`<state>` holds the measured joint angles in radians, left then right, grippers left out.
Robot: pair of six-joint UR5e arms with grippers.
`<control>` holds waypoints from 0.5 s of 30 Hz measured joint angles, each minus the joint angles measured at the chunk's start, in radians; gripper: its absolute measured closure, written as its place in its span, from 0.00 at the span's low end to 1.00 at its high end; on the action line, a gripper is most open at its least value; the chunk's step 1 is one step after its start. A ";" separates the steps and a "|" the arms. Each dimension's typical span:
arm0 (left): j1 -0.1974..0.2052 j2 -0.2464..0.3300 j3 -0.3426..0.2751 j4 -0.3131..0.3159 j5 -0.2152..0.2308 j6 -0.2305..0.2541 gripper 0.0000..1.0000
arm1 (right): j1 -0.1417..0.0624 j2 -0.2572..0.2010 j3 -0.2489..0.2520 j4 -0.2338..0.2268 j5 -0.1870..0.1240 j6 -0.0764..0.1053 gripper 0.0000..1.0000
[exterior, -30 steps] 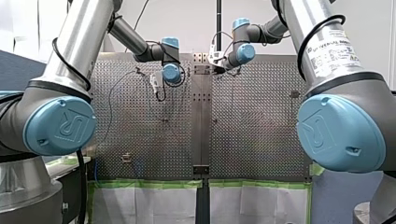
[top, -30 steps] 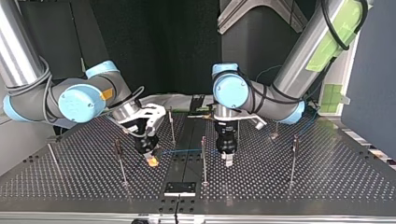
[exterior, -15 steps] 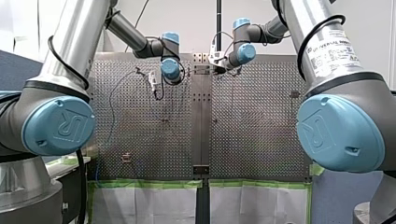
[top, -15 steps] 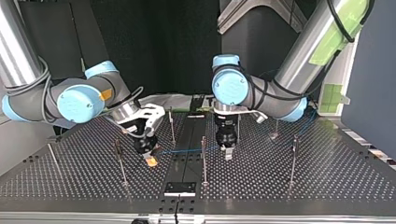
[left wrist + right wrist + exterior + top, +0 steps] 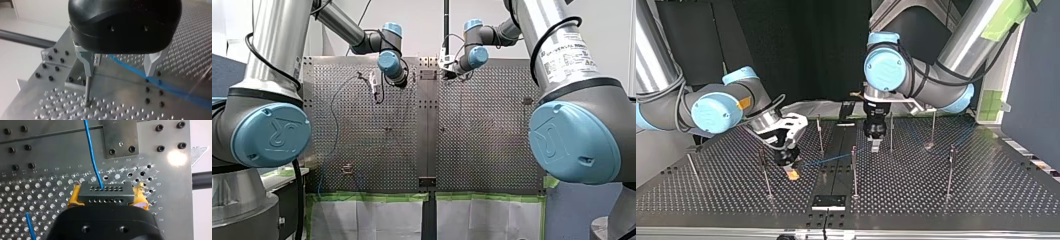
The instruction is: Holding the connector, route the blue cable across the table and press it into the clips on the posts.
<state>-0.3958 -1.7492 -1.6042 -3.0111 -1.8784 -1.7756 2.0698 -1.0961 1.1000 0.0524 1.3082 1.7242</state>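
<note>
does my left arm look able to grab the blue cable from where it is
Probably yes: my left gripper is open, and the blue cable crosses the gap just past its fingers, nothing between.

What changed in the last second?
My left gripper rose, fingers open, and the blue cable now slopes up to it. My right gripper edged toward the top view's left, still shut on the connector. The posts are unmoved.

My right arm's black gripper with yellow pads is hanging low over the perforated metal bench. A thin blue cable is stretching from it, past a slim metal post, to my left arm's black gripper, which is pointing down nearer the far edge.
</note>
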 joint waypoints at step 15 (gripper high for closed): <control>-0.077 0.090 -0.013 0.024 0.001 0.019 0.00 | -0.019 -0.011 0.001 0.005 -0.001 0.000 1.00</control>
<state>-0.4727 -1.6595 -1.6174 -2.9872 -1.8770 -1.7564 2.0511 -1.1071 1.1007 0.0576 1.3071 1.7245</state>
